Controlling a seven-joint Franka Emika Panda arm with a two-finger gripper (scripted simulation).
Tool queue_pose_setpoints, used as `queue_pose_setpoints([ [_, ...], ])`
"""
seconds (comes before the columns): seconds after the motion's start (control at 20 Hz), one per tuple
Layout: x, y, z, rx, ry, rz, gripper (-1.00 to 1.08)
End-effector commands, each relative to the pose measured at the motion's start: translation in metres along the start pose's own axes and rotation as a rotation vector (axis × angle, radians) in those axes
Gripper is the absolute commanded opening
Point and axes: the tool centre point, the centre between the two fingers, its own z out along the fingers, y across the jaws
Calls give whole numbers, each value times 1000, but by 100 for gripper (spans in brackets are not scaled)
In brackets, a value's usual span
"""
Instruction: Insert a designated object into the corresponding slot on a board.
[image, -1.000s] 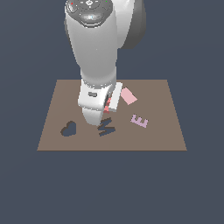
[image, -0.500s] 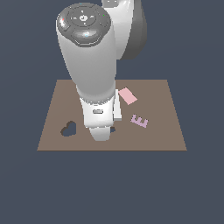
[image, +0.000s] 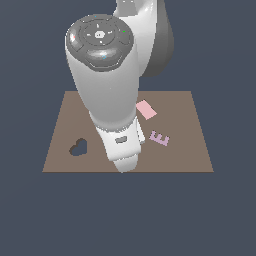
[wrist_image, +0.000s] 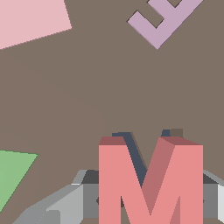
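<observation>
Brown and matte, the large flat square board (image: 190, 150) lies at the centre of the exterior view, the bulky white arm (image: 107, 100) covering its middle. At the exterior view's left sits the dark heart-shaped cutout (image: 78, 147); right of the arm lie a flat pink rectangle (image: 146, 109) and a lilac letter E (image: 159, 138).

In the wrist view, the grey jaws (wrist_image: 144, 201) grip the flat red M-shaped block (wrist_image: 150, 181) on both sides, over dark slivers of the M-shaped slot (wrist_image: 131, 151). A green piece (wrist_image: 11, 175) lies nearby, bare board between.

The red M (wrist_image: 151, 183) and brown board (wrist_image: 87, 96) look matt and smooth; the arm (image: 107, 95) glossy.
</observation>
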Motion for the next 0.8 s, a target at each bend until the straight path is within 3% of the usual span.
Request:
queue_pose_setpoints([
  [0.0,0,5,0,0,0,-32,-100],
  [0.75,2,9,10,0,0,-65,-100],
])
